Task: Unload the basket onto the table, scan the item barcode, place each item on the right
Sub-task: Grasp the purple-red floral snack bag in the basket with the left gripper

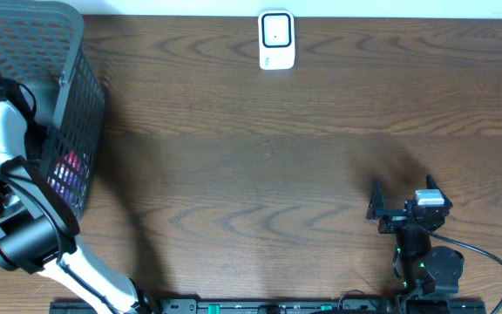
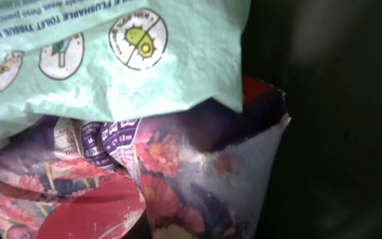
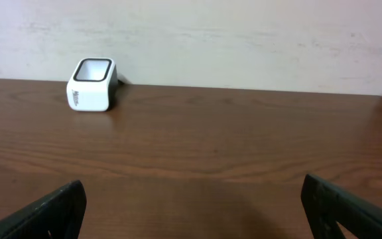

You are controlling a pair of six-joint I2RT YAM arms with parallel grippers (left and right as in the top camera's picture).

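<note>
Left hand: hidden in basket [image 1: 77, 105], teal packet [image 2: 111, 60] just below; grip cannot be told. Right hand [image 3: 194, 216]: released, scanner [image 3: 91, 84] well ahead, leftward.

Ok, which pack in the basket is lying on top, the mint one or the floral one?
The mint-green flushable toilet tissue pack; its edge overlaps the purple floral pack beneath.
</note>
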